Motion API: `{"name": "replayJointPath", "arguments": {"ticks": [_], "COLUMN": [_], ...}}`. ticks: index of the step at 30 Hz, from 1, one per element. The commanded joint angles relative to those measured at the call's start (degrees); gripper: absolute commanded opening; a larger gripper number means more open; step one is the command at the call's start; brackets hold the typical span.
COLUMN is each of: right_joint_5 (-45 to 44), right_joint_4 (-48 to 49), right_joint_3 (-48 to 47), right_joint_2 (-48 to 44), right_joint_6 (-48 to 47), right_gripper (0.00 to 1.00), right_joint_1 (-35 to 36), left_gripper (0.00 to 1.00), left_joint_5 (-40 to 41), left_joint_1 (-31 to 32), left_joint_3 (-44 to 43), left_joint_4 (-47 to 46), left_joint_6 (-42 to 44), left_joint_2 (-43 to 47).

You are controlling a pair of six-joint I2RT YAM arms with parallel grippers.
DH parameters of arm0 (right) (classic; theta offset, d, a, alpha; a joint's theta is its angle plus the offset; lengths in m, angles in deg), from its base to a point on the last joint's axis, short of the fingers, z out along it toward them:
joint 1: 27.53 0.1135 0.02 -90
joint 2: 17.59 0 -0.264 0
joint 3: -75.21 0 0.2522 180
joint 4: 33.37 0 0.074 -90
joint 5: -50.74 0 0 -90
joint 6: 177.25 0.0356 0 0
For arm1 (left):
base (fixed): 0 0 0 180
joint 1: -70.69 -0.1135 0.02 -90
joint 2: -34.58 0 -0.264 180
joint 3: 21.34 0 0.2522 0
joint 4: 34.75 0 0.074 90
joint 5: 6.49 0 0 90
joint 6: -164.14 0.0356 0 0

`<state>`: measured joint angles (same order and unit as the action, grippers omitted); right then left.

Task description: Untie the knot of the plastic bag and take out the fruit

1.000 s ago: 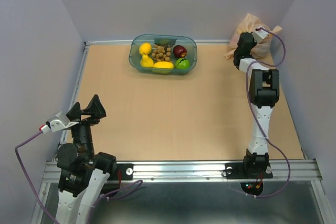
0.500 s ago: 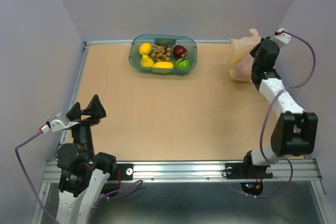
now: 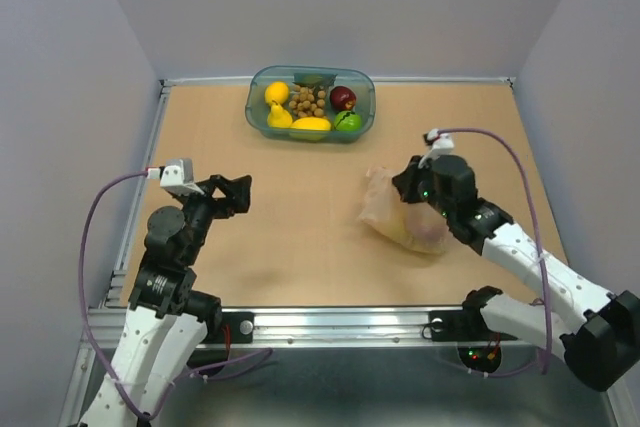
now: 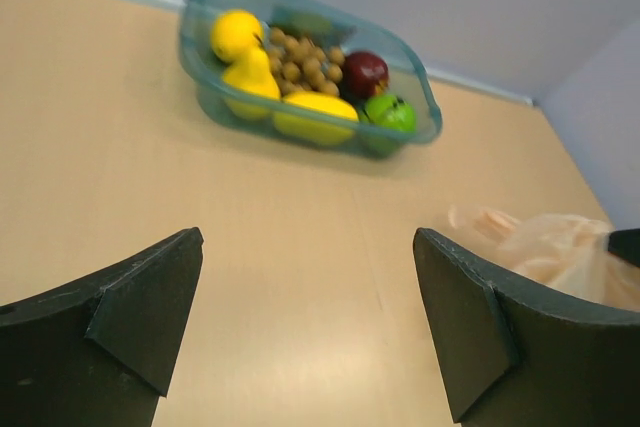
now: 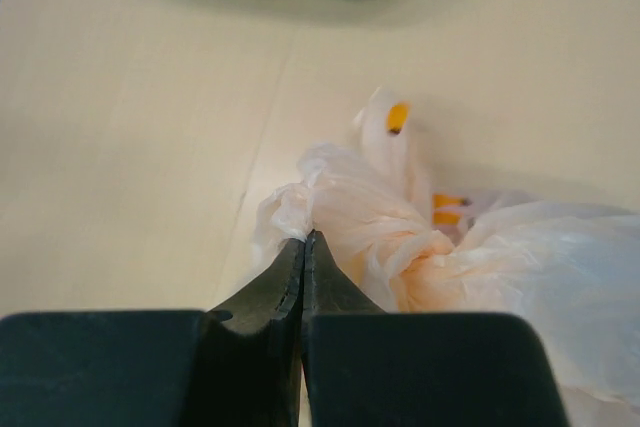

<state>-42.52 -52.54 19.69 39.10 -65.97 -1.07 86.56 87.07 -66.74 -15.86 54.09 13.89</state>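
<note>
Over the right half of the tan wooden table point(image 3: 300, 257), what is that pale bundle? (Ana)

It is the thin, translucent pale peach plastic bag point(image 3: 392, 215). It hangs above the board, well apart from the clear teal oval plastic tub point(image 3: 368, 97) at the far edge. (Ben)

Is anything holding it? (Ana)

Yes. The right gripper point(image 3: 404, 187) has its 2 black fingers point(image 5: 270, 287) pressed flat together, pinching a crumpled fold of the film at the bag's far edge. Bunched film sits just beside the tips, but I cannot tell whether that is the knot. Small orange printed marks point(image 5: 397, 115) show on a strip standing up behind the fold. (Ben)

And the fruit? (Ana)

A pinkish shape point(image 3: 428, 234) shows dimly through the film, so fruit lies inside the bag. I cannot tell which kind. (Ben)

What about the other arm? (Ana)

The left gripper point(image 3: 238, 194) hangs over the left side of the table with its jaws spread wide and nothing between them. It points toward the middle, and its own camera sees the tub ahead and the bag off to the right. (Ben)

What is in the tub? (Ana)

A yellow lemon point(image 3: 277, 93), a brown cluster of small balls point(image 3: 308, 101), a dark red apple point(image 3: 343, 98), a green apple point(image 3: 349, 121) and more yellow pieces along the near wall. (Ben)
</note>
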Motion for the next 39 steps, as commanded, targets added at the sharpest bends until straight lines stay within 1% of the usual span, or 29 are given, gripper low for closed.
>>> {"name": "replayJointPath", "arguments": {"ticks": [1,2,3,4,6,7,8,9,10,12,13,15,16,18,19,21,22,24,25,27,28,29,30,31,32,34,35,39], "right_joint_5": [-2.4,-4.4,-8.6,-10.1,-11.0,-10.4,-9.7,-8.8,-7.8,-8.2,-8.3,-10.8,-11.9,-16.3,-18.3,-21.9,-25.2,-28.0,-29.6,-29.7,-29.0,-28.6,-28.4,-27.6,-27.0,-24.9,-24.7,-22.8], "right_joint_4": [-0.9,-0.3,0.2,1.8,3.9,5.0,5.0,5.1,5.0,5.0,4.8,4.4,2.7,-0.4,-4.0,-7.1,-8.1,-10.1,-10.8,-13.0,-13.6,-14.3,-14.5,-15.0,-15.2,-15.3,-15.6,-15.6], "right_joint_3": [2.4,2.2,1.9,1.2,-0.2,-1.1,-2.4,-3.7,-6.8,-10.3,-10.8,-11.7,-12.9,-14.8,-16.6,-17.6,-17.6,-16.5,-16.2,-14.8,-14.1,-13.4,-12.7,-11.0,-10.2,-8.1,-6.4,-3.5], "right_joint_2": [2.0,3.2,6.3,8.0,12.2,16.9,19.1,21.1,24.8,26.4,25.5,23.0,21.7,18.5,17.7,16.4,15.0,14.2,13.8,13.5,13.3,12.8,12.6,12.3,12.0,11.8,11.7,11.2], "right_joint_6": [5.0,6.1,6.8,7.8,8.9,9.7,10.2,10.0,8.7,7.7,7.4,6.0,5.0,1.2,0.2,-3.5,-4.9,-8.7,-9.4,-10.3,-10.2,-10.3,-10.1,-9.9,-9.2,-8.4,-7.5,-5.4], "right_gripper": [0.0,0.0,0.0,0.0,0.0,0.0,0.01,0.03,0.14,0.24,0.39,0.55,0.66,0.73,0.75,0.76,0.77,0.77,0.77,0.77,0.77,0.77,0.77,0.77,0.77,0.77,0.77,0.75], "right_joint_1": [13.9,20.1,22.9,27.8,31.4,32.8,35.7,37.1,38.4,40.9,41.2,41.2,41.2,41.2,41.1,41.2,41.2,40.9,40.5,38.8,38.1,37.5,36.5,35.8,34.3,32.4,31.2,30.1], "left_gripper": [0.97,0.97,0.97,0.97,0.97,0.97,0.97,0.97,0.97,0.97,0.97,0.97,0.97,0.97,0.97,0.97,0.97,0.97,0.97,0.97,0.97,0.97,0.98,0.98,0.98,0.98,0.98,0.98], "left_joint_5": [-15.2,-16.2,-17.5,-17.9,-18.2,-18.3,-18.3,-18.7,-19.1,-19.8,-20.1,-20.5,-20.4,-19.4,-18.4,-17.5,-16.6,-15.4,-13.5,-11.1,-8.0,-6.2,-4.4,-0.1,1.9,6.7,7.8,11.2], "left_joint_1": [-0.1,0.0,0.1,0.2,0.4,0.7,0.7,0.8,1.2,1.5,1.7,2.8,3.3,4.7,5.1,6.5,7.9,10.3,13.6,17.4,20.1,24.6,27.4,29.6,33.3,35.9,37.6,40.2], "left_joint_3": [-1.4,-1.3,-1.4,-1.1,-0.5,0.3,0.7,1.1,2.1,3.1,3.6,3.9,4.0,4.1,4.3,4.2,4.1,3.8,3.7,3.4,3.3,2.9,2.6,2.2,1.4,0.8,0.4,-0.3], "left_joint_4": [-4.9,-4.9,-4.9,-4.9,-4.9,-4.9,-4.9,-4.9,-4.8,-4.6,-4.3,-4.0,-3.8,-3.3,-3.3,-3.5,-3.8,-4.9,-4.9,-7.8,-8.5,-9.8,-10.2,-10.6,-10.8,-10.8,-10.8,-12.3], "left_joint_6": [-4.6,-5.7,-6.0,-7.0,-8.4,-9.1,-10.9,-11.7,-12.5,-14.8,-15.4,-16.5,-16.7,-16.8,-17.0,-17.2,-17.2,-17.5,-17.7,-18.4,-18.6,-18.7,-19.1,-19.3,-19.6,-20.5,-21.0,-23.3], "left_joint_2": [-4.8,-6.5,-7.1,-7.5,-7.1,-6.7,-5.8,-5.1,-4.5,-3.1,-3.0,-2.9,-3.0,-3.6,-4.0,-6.1,-7.2,-10.7,-11.9,-15.8,-17.2,-18.6,-21.8,-23.5,-26.7,-29.7,-32.7,-39.3]}}
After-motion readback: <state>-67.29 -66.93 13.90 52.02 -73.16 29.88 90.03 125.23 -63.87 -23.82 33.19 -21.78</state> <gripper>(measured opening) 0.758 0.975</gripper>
